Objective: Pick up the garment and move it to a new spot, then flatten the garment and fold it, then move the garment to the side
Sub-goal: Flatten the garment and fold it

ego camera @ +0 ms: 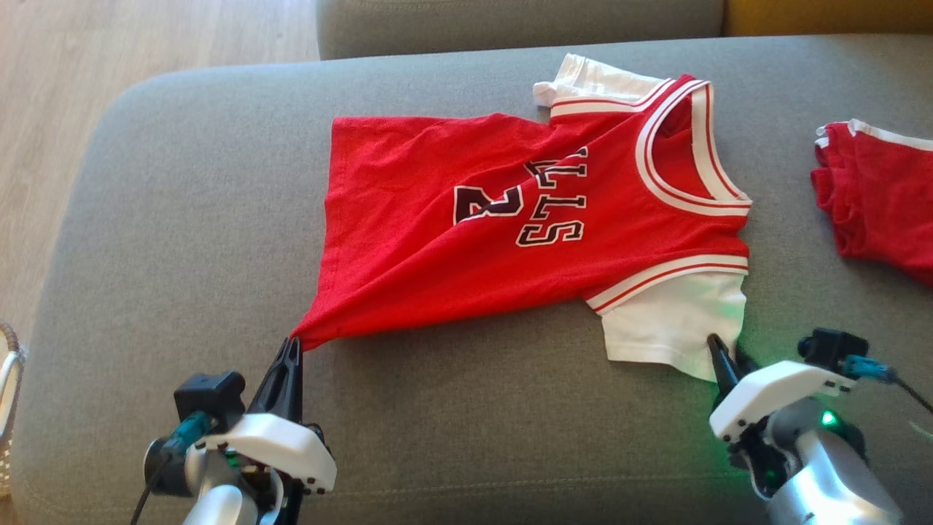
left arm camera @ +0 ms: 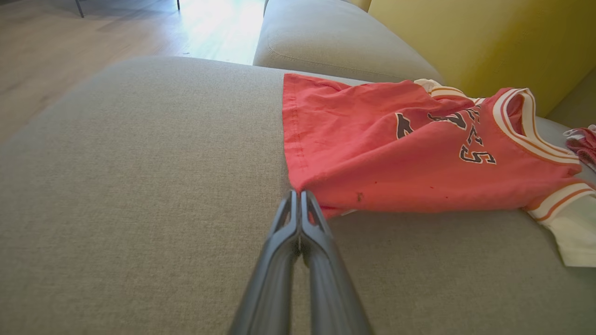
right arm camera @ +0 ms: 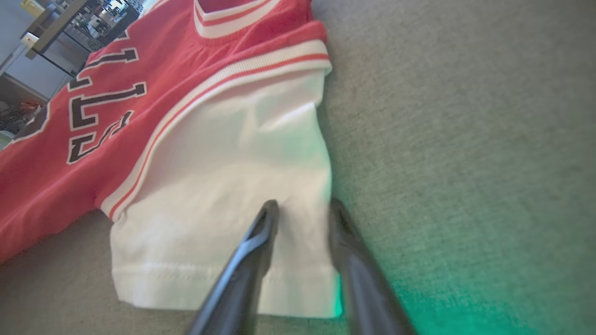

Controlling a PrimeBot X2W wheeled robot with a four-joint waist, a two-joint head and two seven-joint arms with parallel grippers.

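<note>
The garment [ego camera: 510,219], a red jersey with white trim and dark lettering, lies spread on the grey sofa cushion [ego camera: 182,219]. My left gripper [ego camera: 291,343] is shut on the corner of its bottom hem, and the cloth is pulled into a point there. In the left wrist view the closed fingers of the left gripper [left arm camera: 298,193] meet at the garment [left arm camera: 396,153] corner. My right gripper [ego camera: 729,348] is at the white sleeve [ego camera: 678,321]. Seen from the right wrist, the right gripper [right arm camera: 303,204] stands open, one finger on the white sleeve [right arm camera: 223,186] and the other just past its edge.
A second red garment [ego camera: 882,197] lies bunched at the cushion's right end. Wooden floor [ego camera: 73,109] drops off to the left, where a basket rim [ego camera: 7,379] shows. Another grey cushion [ego camera: 510,22] sits behind, with a yellow cushion [left arm camera: 465,37] beside it.
</note>
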